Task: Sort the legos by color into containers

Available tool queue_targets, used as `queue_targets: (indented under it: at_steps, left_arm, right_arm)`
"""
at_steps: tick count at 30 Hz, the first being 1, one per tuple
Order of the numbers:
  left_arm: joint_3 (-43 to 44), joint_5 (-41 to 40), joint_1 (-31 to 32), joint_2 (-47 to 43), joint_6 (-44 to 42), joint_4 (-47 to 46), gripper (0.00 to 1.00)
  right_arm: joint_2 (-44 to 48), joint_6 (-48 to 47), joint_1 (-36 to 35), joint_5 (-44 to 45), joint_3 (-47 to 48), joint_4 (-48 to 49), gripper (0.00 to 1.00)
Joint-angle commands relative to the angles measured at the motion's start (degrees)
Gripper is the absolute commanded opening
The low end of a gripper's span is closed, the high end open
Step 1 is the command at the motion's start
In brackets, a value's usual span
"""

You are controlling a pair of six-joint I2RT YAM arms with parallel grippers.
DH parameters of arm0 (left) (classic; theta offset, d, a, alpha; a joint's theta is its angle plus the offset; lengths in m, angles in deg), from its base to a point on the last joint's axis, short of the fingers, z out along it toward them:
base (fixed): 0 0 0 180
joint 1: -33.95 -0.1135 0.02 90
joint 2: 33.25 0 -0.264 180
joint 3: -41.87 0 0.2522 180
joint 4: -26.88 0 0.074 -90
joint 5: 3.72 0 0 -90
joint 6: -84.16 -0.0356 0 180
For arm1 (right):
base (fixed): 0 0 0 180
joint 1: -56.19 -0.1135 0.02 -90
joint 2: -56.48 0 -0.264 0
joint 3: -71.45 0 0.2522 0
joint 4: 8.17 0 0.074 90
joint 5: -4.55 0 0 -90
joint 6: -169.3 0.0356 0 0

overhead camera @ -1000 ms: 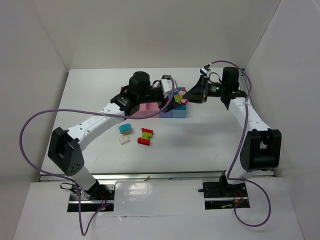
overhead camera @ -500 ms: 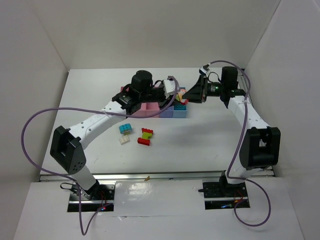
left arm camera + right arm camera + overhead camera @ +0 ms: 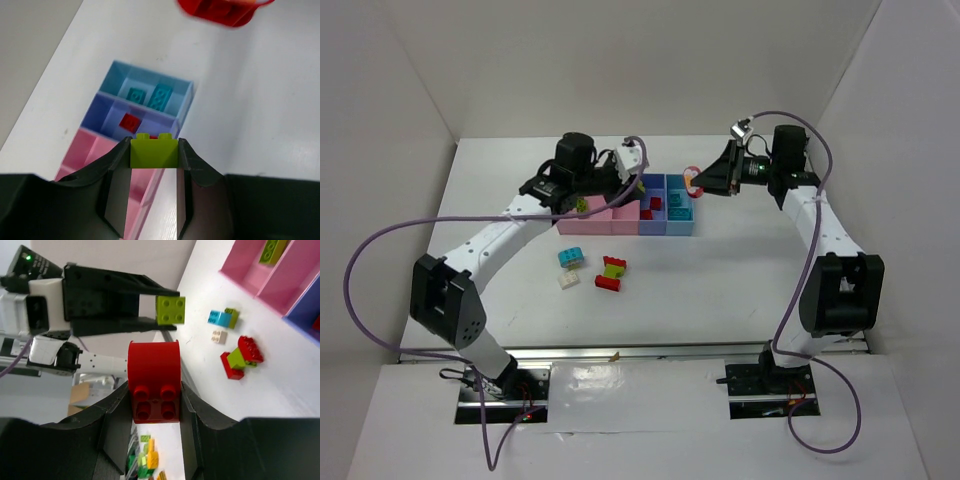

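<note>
Closest to the near edge of the desk, left of centre, the loose legos lay in a small group. It had a whitish brick, a teal brick just behind it, and a red and yellow-green cluster just to their right. In the right wrist view a small yellow-green piece touched the teal brick.

Farther back, about mid-desk, the containers sat in one joined row parallel to the far edge. From the left they were two pink bins, a dark blue bin and a light blue bin. A binned yellow-green brick lay in the pink bin farthest from the blue ones. Binned red pieces lay in the dark blue bin. Two binned teal bricks lay side by side in the light blue bin.

The left fingers pinched a yellow-green brick by its two sides, studs facing the right fingers. They held it in the air over the pink bins, close to the dark blue one.

The right fingers pinched a red brick with a rounded end. It was held in the air just past the light blue bin, toward the far right corner of the desk. The two pairs of fingers pointed at each other, apart.
</note>
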Motion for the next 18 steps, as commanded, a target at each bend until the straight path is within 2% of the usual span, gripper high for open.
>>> queue_targets:
  at_steps: [1, 5, 6, 8, 12, 13, 14, 15, 16, 18]
  left_arm:
    - [-0.17, -0.82, -2.64, -3.84, 1.02, 2.3, 0.0]
    - [-1.39, -2.4, -8.26, -4.47, 9.0, 0.9, 0.0]
    - [-0.88, -1.88, -9.49, -3.77, 14.07, 0.9, 0.0]
    - [2.53, -0.4, -12.57, -2.19, 21.72, 3.86, 0.0]
    - [7.81, 2.77, -15.56, 1.16, 30.09, 9.67, 0.0]
    - [7.83, 2.78, -15.57, 1.86, 31.25, 10.29, 0.0]
    - [8.44, 1.65, -15.57, 1.86, 32.04, 10.91, 0.0]
    - [8.44, 0.51, -14.96, 1.86, 32.05, 11.61, 0.0]
    - [9.84, -4.55, -14.34, 1.86, 33.88, 14.32, 0.0]
    - [12.12, -7.58, -13.72, 3.6, 35.29, 18.45, 0.0]
  right_arm:
    - [0.5, -1.12, 0.25, 1.34, 4.4, -0.5, 0.25]
    - [0.5, -3.66, 0.25, 10.19, 5.46, -5.24, 0.25]
    - [1.11, -4.19, 0.25, 17.53, 5.98, -6.3, 0.25]
    - [2.43, -7.68, -2.64, 25.99, 6.85, -8.14, 0.25]
    - [-2.48, -12.7, -9.58, 42.62, 13.97, -17.28, 0.25]
    - [-3.88, -13.67, -11.25, 49.44, 17.55, -18.95, 0.25]
    - [-6.51, -14.21, -14.57, 53.07, 19.15, -20.7, 0.25]
    - [-7.75, -14.21, -15.82, 55.63, 20.47, -22.72, 0.25]
    - [-8.81, -14.73, -16.7, 60.1, 22.31, -23.27, 0.25]
    - [-11.62, -14.12, -18.11, 63.29, 22.86, -23.27, 0.25]
